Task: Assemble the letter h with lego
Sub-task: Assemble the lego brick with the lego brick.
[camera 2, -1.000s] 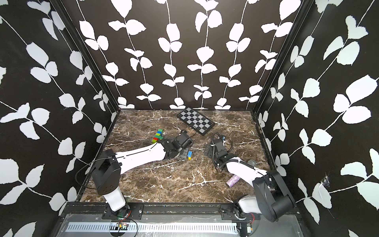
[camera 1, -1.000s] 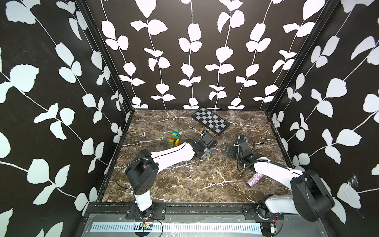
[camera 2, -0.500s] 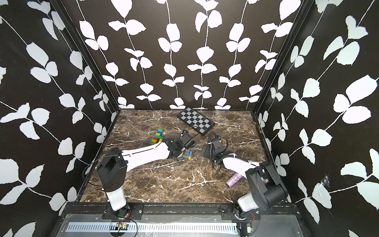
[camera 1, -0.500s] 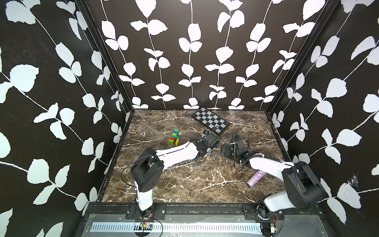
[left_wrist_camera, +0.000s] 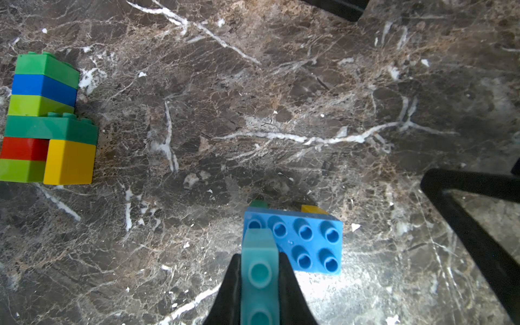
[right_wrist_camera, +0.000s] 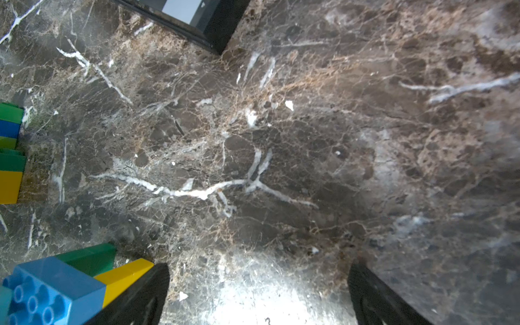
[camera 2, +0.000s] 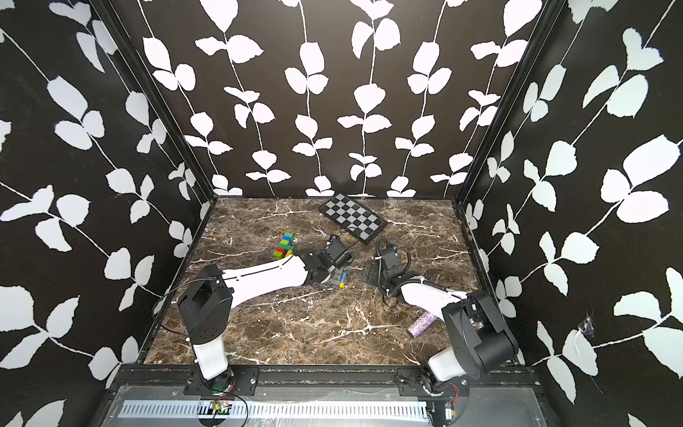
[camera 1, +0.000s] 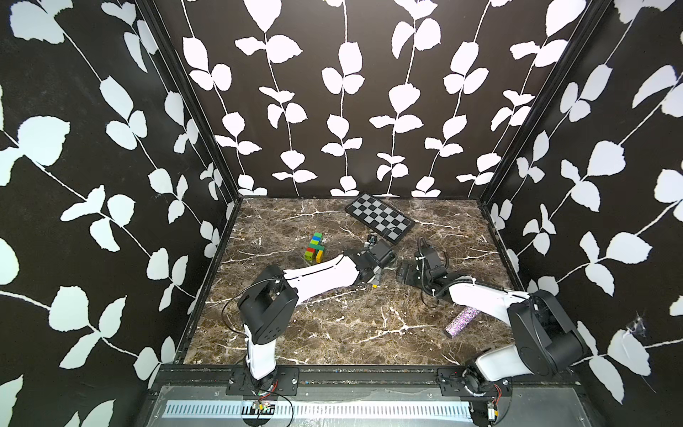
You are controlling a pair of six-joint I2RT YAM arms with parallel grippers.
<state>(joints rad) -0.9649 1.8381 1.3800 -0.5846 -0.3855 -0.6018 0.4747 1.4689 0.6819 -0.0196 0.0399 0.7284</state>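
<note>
Teal brick (left_wrist_camera: 259, 244) pinched over studded blue brick (left_wrist_camera: 309, 244).
Left tool (left_wrist_camera: 259, 263) clamped on it, right tool (right_wrist_camera: 257, 270) spread wide, empty; blocky striped stack (camera 1: 315, 248) lying flat on veined marble tabletop (camera 1: 332, 332), apart from both tools.

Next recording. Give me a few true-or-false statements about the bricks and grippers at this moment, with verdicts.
1. The left gripper is shut on a pale blue brick. True.
2. The blue brick rests on a green brick and a yellow brick. True.
3. The right gripper holds the yellow brick. False: it is open and empty.
4. The glittery cylinder lies on the checkered board. False: it lies on the table, apart from the board.
</note>
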